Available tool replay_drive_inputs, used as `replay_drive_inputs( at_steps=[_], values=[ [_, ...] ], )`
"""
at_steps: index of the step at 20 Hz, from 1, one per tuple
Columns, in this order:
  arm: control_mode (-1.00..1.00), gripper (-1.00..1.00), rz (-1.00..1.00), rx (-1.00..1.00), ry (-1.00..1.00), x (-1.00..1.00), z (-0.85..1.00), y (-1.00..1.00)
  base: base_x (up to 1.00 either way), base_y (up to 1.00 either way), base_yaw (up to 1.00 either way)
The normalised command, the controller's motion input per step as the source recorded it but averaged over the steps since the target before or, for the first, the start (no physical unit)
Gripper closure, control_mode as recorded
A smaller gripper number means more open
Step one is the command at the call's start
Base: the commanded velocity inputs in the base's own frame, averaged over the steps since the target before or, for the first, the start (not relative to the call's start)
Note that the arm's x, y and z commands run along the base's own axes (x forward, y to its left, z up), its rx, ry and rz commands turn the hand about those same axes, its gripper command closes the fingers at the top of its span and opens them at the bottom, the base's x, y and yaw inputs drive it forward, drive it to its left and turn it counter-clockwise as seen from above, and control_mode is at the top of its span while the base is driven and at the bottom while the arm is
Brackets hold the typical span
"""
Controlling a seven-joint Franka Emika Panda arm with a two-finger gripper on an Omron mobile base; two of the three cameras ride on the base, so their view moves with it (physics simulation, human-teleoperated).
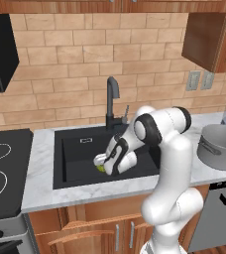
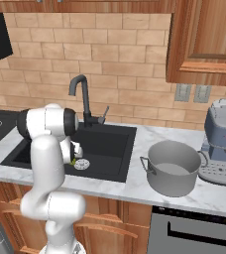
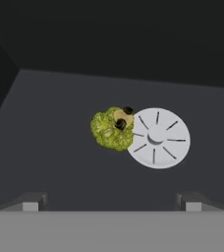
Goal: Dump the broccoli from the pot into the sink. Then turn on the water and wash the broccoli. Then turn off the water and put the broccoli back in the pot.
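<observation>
Broccoli (image 1: 100, 168) seen on the floor of the sink (image 1: 75, 149) from the left base camera, half hidden by the gripper (image 1: 105, 161) reaching down over it. Faucet (image 1: 112, 94) dry, no stream running, so probably at the last step: picking the floret up for the pot (image 1: 220, 146), which stood on the counter well right of the basin.

From the right base camera: pot (image 2: 172, 168) upright and empty-looking beside the sink (image 2: 115, 144), drain (image 2: 81, 163) just by the arm, a sliver of green (image 2: 74, 161) next to it.

From the hand camera: broccoli (image 3: 110, 130) lying flat, touching the edge of the drain (image 3: 157, 138), roughly centred between the two fingertips (image 3: 30, 204), which stood spread wide and held nothing. Best done by descending straight, keeping the floret centred, dropping low enough to grip its body rather than its crown. Worth closing gently, since a lumpy floret could squirt sideways. Worth avoiding the drain rim with the nearer finger.
</observation>
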Motion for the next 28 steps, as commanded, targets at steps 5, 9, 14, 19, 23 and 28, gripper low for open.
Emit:
replay_drive_inputs(
  at_steps=[5, 9, 14, 19, 23, 28],
  values=[
    [-1.00, -1.00, 0.00, 0.00, 0.00, 0.00, -0.14, 0.07, 0.00, 0.00, 0.00],
    [-1.00, -1.00, -0.02, 0.00, 0.00, 0.00, -0.13, 0.00, 0.00, 0.00, 0.00],
    [-1.00, -1.00, -0.02, 0.00, 0.00, 0.05, -0.17, 0.00, 0.00, 0.00, 0.00],
    [-1.00, -1.00, -0.01, 0.00, 0.00, 0.20, -0.18, 0.01, 0.00, 0.00, 0.00],
    [-1.00, -1.00, 0.00, 0.00, 0.00, 0.31, -0.18, 0.02, 0.00, 0.00, 0.00],
    [-1.00, -1.00, 0.00, 0.00, 0.00, 0.33, -0.19, 0.00, 0.00, 0.00, 0.00]
  ],
)
